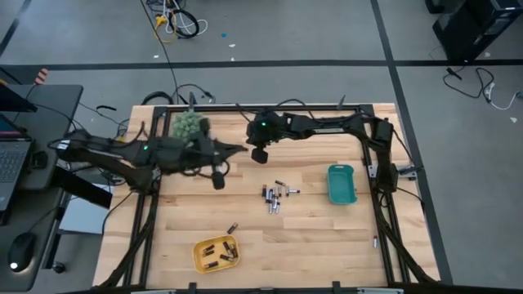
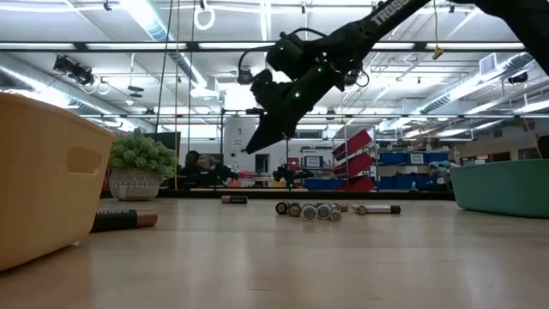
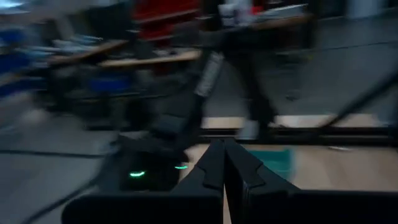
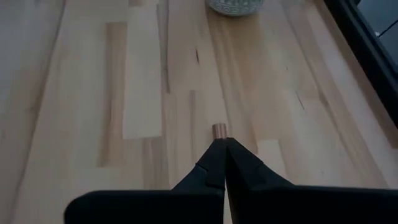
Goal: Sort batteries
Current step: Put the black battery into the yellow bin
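Observation:
Several small batteries (image 1: 275,197) lie in a cluster at the table's middle, also seen in the low view (image 2: 309,209). One more battery (image 2: 233,199) lies farther back. Its copper end (image 4: 219,130) shows just past my right gripper (image 4: 221,144). That gripper (image 2: 249,150) is shut and slants down toward the table's left, well above the wood. My left gripper (image 3: 224,148) is shut and level just left of the table's middle, pointing at the right arm. It holds nothing.
A yellow tray (image 1: 216,253) with several batteries stands near the front edge, and a loose battery (image 1: 232,228) lies beside it. A teal tray (image 1: 341,184) stands at the right. A spiky green plant in a pot (image 1: 188,124) stands at the far left.

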You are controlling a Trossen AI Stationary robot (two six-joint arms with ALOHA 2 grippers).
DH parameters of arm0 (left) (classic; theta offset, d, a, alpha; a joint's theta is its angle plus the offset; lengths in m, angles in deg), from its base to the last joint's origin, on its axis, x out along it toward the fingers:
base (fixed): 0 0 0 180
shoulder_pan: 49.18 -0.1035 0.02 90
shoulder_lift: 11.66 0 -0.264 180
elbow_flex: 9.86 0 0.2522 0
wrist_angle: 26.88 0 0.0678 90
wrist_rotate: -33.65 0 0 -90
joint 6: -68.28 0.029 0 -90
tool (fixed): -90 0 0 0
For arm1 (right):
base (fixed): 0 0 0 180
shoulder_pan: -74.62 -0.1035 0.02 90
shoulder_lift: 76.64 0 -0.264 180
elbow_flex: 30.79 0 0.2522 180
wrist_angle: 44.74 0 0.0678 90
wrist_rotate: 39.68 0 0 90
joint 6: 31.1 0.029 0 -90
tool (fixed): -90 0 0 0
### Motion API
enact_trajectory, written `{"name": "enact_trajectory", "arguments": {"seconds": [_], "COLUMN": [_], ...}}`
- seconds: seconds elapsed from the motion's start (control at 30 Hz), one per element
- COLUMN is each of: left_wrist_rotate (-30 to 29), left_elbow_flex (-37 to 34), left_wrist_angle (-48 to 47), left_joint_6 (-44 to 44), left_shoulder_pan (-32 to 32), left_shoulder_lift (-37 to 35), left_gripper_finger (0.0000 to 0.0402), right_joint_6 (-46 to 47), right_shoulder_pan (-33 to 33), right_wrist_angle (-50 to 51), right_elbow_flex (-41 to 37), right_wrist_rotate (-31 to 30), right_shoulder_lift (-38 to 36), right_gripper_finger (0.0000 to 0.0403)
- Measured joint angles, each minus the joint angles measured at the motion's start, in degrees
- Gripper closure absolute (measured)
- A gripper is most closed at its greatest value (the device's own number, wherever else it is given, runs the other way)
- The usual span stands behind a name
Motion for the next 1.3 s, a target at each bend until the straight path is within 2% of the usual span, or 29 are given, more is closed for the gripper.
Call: {"name": "enact_trajectory", "arguments": {"seconds": [0.17, 0.3, 0.43, 0.57, 0.63, 0.7, 0.77, 0.93, 1.07, 1.3], "left_wrist_rotate": [-22.7, -33.6, -34.6, -29.2, -29.3, -32.4, -37.8, -58.3, -58.1, -59.1], "left_elbow_flex": [-1.5, -2.9, -3.1, -3.1, -3.1, -3.0, -3.0, -5.0, -7.2, -8.7], "left_wrist_angle": [-1.6, -1.9, -1.5, 0.9, 2.7, 3.1, 0.6, -8.1, -12.3, -17.1], "left_joint_6": [0.0, 4.3, 7.2, 5.1, 4.7, 1.6, -0.9, -8.1, -15.8, -22.1], "left_shoulder_pan": [7.6, 12.0, 12.3, 12.4, 12.3, 12.3, 13.0, 16.6, 19.4, 23.5], "left_shoulder_lift": [-2.5, -3.9, -3.7, -2.5, -2.3, -2.6, -3.5, -4.7, -6.1, -8.3], "left_gripper_finger": [0.0401, 0.0401, 0.0401, 0.0401, 0.0401, 0.0401, 0.0401, 0.0401, 0.0401, 0.0401], "right_joint_6": [-0.8, -2.8, -4.9, -6.2, -6.2, -6.1, -6.1, -5.9, -6.5, -6.6], "right_shoulder_pan": [0.0, 0.0, -0.4, -1.0, -1.5, -1.9, -2.5, -3.6, -3.5, -2.5], "right_wrist_angle": [0.0, 1.3, 2.4, 1.9, 1.3, 0.8, -1.5, -3.0, -3.3, -4.1], "right_elbow_flex": [0.4, 0.5, 0.5, 0.5, 0.5, 0.4, 0.4, 1.0, 2.2, 2.4], "right_wrist_rotate": [0.0, 0.0, 0.0, 0.0, 0.0, -0.1, -1.1, -8.6, -10.7, -10.6], "right_shoulder_lift": [0.2, 0.1, 0.1, 0.1, 0.7, 1.4, 3.2, 7.2, 9.4, 9.6], "right_gripper_finger": [0.0402, 0.0396, 0.038, 0.0352, 0.0336, 0.0321, 0.0308, 0.0288, 0.0283, 0.0282]}}
